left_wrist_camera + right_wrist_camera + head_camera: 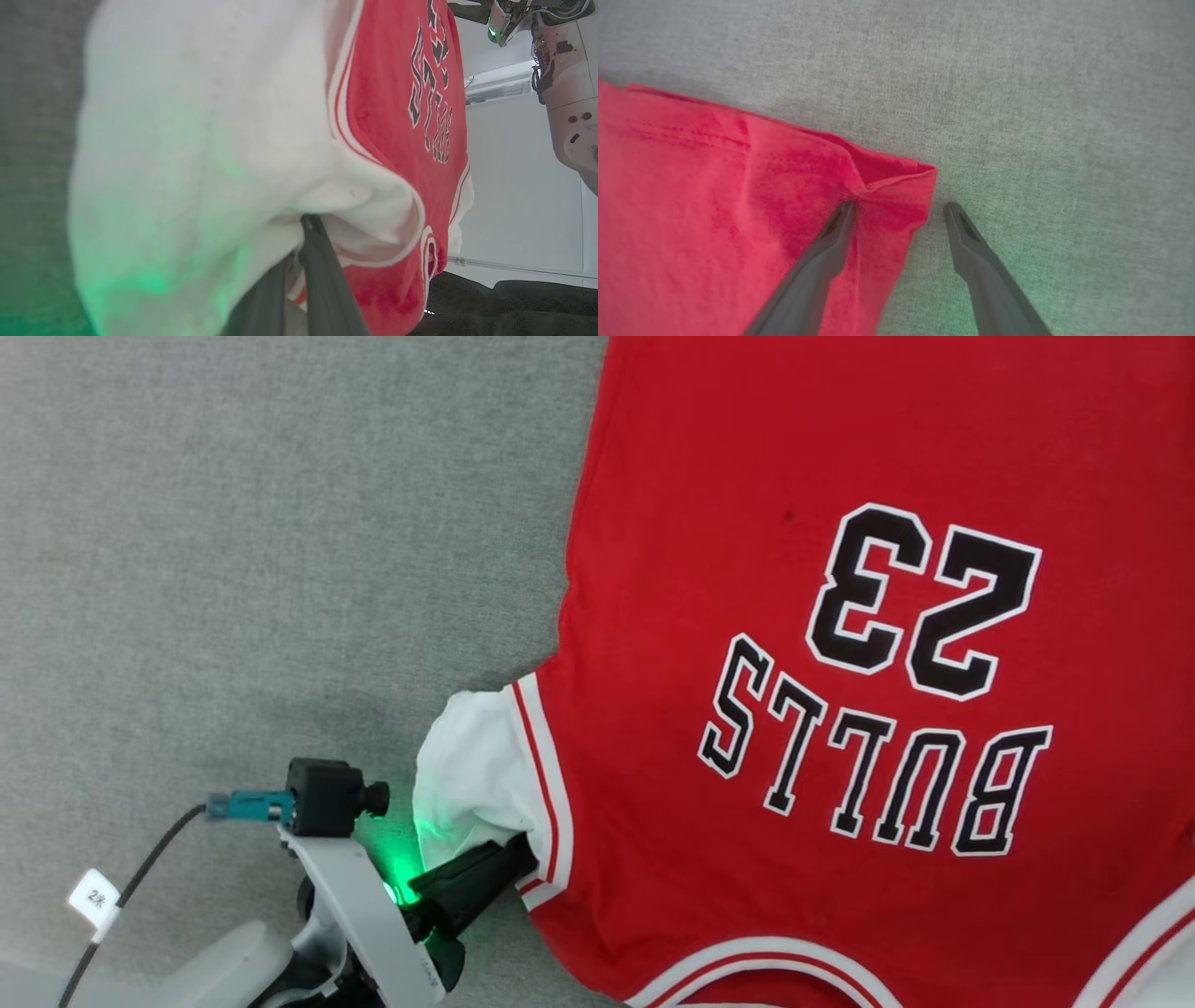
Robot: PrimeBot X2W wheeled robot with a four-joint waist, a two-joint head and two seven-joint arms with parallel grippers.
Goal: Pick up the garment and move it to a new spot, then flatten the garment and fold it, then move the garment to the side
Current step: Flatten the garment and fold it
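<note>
— One sleeve pinched tight in the left gripper. And at the right gripper?

— Spread wide astride a red hem corner, gripping nothing. Laid nearly flat on the grey surface, so probably mid-flattening of the garment; folding and shifting aside yet to do.

Work surface: grey woven cloth, heathered, lying flat under soft, even light. A green glow fell on it at lower left in the head view. The same green tint lay on the cloth at lower right in the right wrist view.

Left wrist view, seen sideways: white wall, plain and matte. A paler ledge ran across it, and a thin bright rail marked one edge. Past the rail was a dark, soft-looking mass; could not tell what it was.
</note>
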